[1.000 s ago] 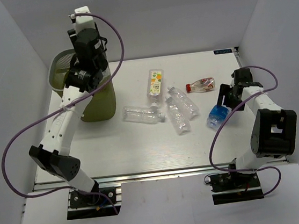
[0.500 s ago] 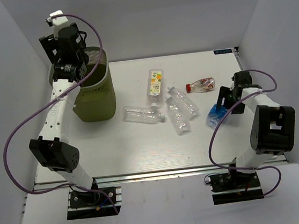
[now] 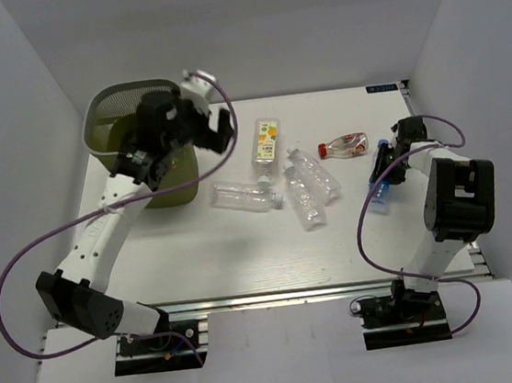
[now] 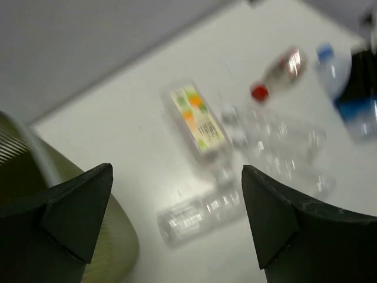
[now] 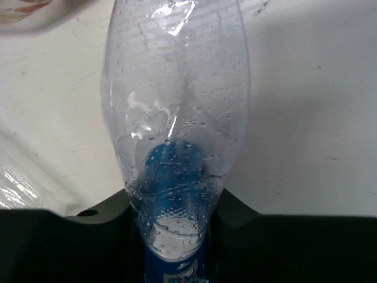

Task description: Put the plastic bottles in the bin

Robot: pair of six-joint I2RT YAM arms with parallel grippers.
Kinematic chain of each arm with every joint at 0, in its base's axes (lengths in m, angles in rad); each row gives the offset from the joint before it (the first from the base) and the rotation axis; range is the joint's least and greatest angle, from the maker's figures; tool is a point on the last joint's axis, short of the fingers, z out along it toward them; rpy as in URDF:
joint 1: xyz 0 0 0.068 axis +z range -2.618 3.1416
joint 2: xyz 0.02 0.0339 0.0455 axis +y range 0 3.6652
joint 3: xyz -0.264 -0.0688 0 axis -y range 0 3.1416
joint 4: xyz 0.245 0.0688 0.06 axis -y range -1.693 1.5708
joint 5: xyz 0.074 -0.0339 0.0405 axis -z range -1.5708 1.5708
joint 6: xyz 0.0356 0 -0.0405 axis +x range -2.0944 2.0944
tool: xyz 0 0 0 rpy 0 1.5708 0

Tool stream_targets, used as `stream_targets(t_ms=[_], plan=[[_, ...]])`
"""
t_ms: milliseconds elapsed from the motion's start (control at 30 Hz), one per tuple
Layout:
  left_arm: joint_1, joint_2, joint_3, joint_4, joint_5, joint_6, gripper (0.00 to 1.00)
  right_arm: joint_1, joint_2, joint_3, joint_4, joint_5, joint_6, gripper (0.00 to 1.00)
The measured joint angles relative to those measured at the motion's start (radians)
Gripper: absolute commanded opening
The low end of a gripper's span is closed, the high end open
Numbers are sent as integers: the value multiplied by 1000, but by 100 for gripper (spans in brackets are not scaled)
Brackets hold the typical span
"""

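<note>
The olive mesh bin [image 3: 103,105] stands at the back left. My left gripper [image 3: 221,131] hangs just right of it, open and empty [image 4: 177,171]. Below it lie an orange-and-green labelled bottle [image 3: 267,142] [image 4: 197,121], a red-capped bottle [image 3: 345,147] [image 4: 277,73] and three clear bottles [image 3: 243,196] [image 3: 312,171] [image 3: 304,203]. At the right, my right gripper [image 3: 384,166] [image 5: 174,236] is shut on the blue-tinted bottle [image 3: 378,191] [image 5: 174,118], both fingers [image 5: 247,236] pressed against its sides low over the table.
The white table [image 3: 245,257] is walled by grey panels on the left, back and right. The bin's wall [image 4: 115,259] sits close beside my left finger. The red-capped bottle lies just left of the right gripper.
My left arm swung from above the bin out to its right side, jaws now wide open. My right gripper closed on the blue-tinted bottle, which has turned.
</note>
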Motion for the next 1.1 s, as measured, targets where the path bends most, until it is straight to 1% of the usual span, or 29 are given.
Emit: stream_targets(t_ms=[33,133,167,200,267,367,467,600,667,700,767,867,967,1033,1100], plan=[[-18,-7,-47,-14,24,11,100,0,-2,1,2,-7,-5,18],[-63,10,-198,-71,68,47,100,-2,-20,1,-2,-36,-85,13],[-78,23,-245,-85,72,59,100,-1,-37,1,-4,-53,-122,13],[-90,35,-287,-98,76,71,100,-1,-61,4,-8,-86,-162,13],[-112,59,-348,-122,74,92,100,0,-122,38,-18,-189,-249,9],[-152,93,-396,-133,51,121,100,18,-175,180,-16,-366,-347,6],[-189,113,-411,-121,4,140,100,69,-171,354,47,-548,-381,6],[-228,105,-427,-84,-44,145,100,208,-101,531,240,-726,-299,5],[-244,70,-476,-55,-59,133,100,288,-18,638,348,-781,-214,5],[-253,42,-513,-48,-67,119,100,337,43,709,431,-794,-155,5],[-272,-23,-584,-44,-74,90,100,408,151,831,531,-810,-61,5],[-301,-132,-663,-58,-87,27,100,508,321,1022,677,-789,69,5],[-325,-204,-686,-62,-96,-35,100,594,472,1209,780,-728,159,6],[-337,-235,-687,-66,-106,-72,100,650,515,1247,840,-686,188,7],[-349,-249,-687,-70,-116,-101,100,695,521,1239,875,-650,199,9]])
